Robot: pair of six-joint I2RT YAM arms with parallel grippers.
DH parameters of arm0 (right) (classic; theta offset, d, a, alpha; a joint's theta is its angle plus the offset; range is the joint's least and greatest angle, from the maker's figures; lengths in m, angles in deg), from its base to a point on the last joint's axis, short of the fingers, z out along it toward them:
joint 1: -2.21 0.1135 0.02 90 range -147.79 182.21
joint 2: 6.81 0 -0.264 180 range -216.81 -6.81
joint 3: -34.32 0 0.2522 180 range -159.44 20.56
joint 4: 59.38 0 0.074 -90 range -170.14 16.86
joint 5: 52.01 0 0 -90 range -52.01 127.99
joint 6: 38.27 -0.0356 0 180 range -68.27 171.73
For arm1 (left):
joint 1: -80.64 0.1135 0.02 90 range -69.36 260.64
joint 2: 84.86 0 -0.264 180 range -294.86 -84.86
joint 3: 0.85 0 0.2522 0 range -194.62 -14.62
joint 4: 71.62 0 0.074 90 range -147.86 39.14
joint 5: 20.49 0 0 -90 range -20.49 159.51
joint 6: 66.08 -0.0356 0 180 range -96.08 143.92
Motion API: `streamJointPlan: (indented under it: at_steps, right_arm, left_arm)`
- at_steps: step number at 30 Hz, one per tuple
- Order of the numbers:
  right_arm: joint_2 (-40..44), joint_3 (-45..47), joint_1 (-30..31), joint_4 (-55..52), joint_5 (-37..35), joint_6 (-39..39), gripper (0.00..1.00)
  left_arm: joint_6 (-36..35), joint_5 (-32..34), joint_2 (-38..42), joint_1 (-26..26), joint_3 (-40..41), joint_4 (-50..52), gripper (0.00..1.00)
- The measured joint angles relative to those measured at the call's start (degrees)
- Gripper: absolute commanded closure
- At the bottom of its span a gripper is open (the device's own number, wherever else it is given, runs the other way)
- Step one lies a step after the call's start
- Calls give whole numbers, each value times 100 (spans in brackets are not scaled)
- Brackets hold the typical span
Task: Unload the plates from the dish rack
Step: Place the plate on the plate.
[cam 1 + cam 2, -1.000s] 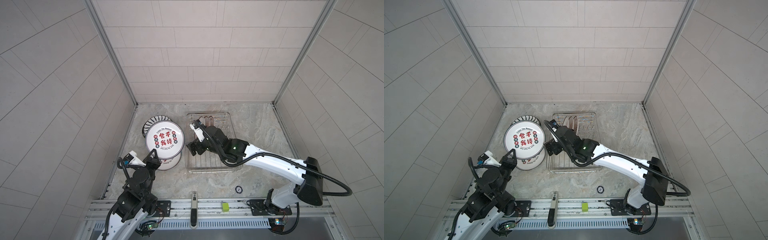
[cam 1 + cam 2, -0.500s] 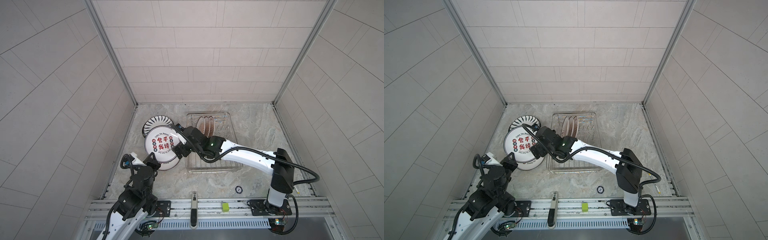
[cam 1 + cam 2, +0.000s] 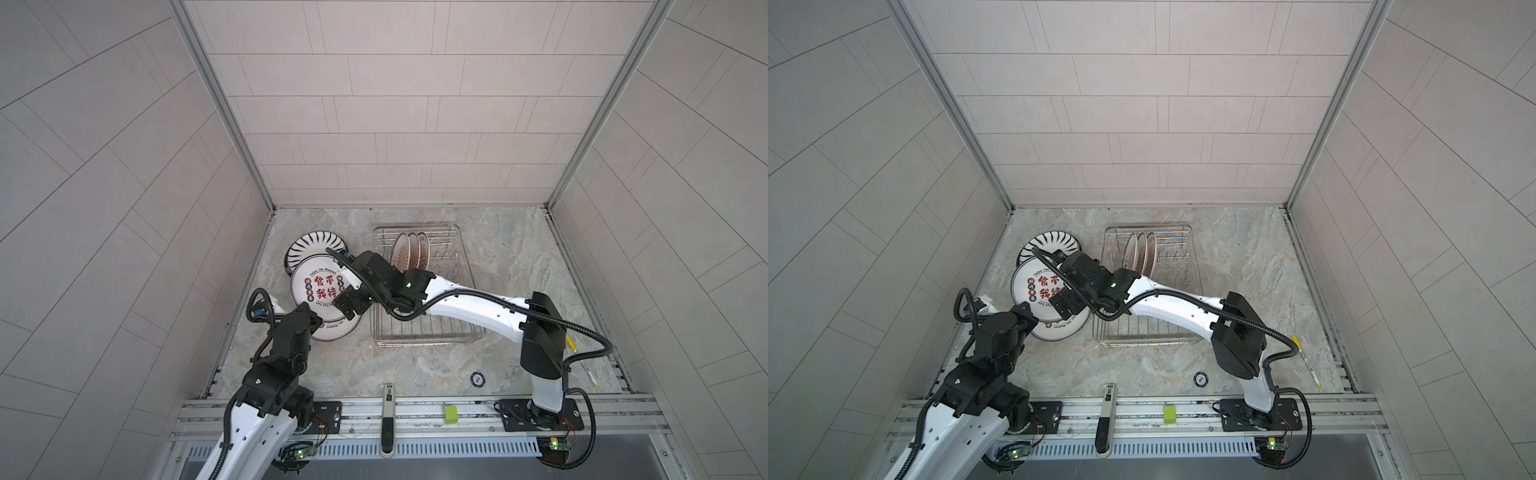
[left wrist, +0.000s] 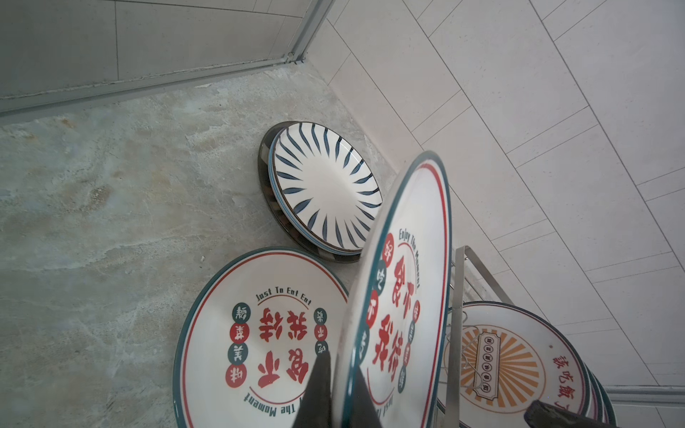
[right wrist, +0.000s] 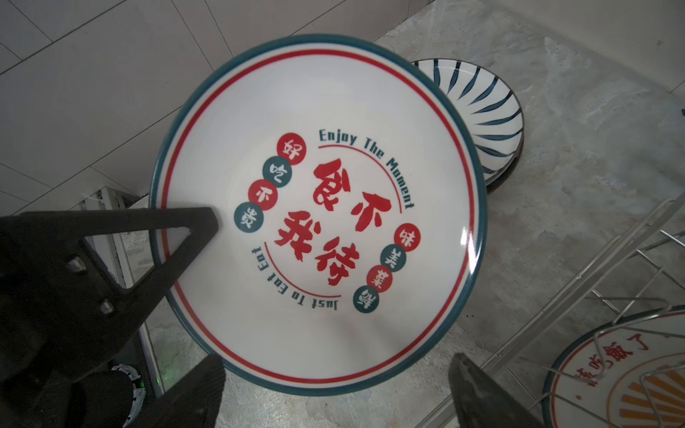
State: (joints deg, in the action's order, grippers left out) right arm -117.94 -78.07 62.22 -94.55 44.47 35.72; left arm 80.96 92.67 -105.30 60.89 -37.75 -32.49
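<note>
The left gripper [image 4: 341,365] pinches the rim of a tilted red-lettered plate [image 4: 404,281]. A matching plate [image 4: 259,333] lies flat on the marble counter [image 4: 111,203] beside it. Beyond, a striped plate [image 4: 326,189] rests on a dark plate [image 4: 264,166]. Sunburst plates [image 4: 511,355] sit in the wire rack [image 4: 457,296].

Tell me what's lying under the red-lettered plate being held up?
A matching plate lies flat on the marble tabletop, mostly covered from above by the held plate.

Bare counter [image 3: 511,270] right of dish rack [image 3: 415,332]
</note>
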Motion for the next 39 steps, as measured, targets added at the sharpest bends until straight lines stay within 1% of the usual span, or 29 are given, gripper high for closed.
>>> streamJointPlan:
  at_steps: [3,8,10,13,15,19,21,23,33,39]
  right_arm:
    - [-151,-144,0,-90,107,20,4]
    - [-365,-315,-2,-181,308,63,4]
    - [-426,-363,-9,-238,380,76,4]
    - [-520,-455,-57,-267,503,81,4]
    - [-595,-518,-87,-267,573,81,4]
    - [-791,-645,-140,-291,658,79,4]
    - [-879,-688,-164,-304,669,81,4]
    - [-953,-730,-184,-352,693,81,4]
    - [-1191,-944,-269,-372,874,79,5]
    - [-1244,-975,-286,-398,876,79,5]
  left_arm:
    - [50,-367,-319,341,0,-199,100]
    - [267,-979,-1023,1178,2,-483,100]
    - [321,-1119,-1069,1364,50,-492,100]
    - [380,-1215,-929,1462,129,-494,100]
    - [407,-1445,-973,1596,138,-555,100]
    - [520,-2031,-1499,1937,256,-944,100]
    - [566,-2192,-1779,1974,319,-1003,100]
    - [629,-2334,-1864,1974,448,-1073,100]
    - [866,-2424,-1600,1974,791,-1325,100]
    - [1008,-2446,-1602,1974,968,-1318,100]
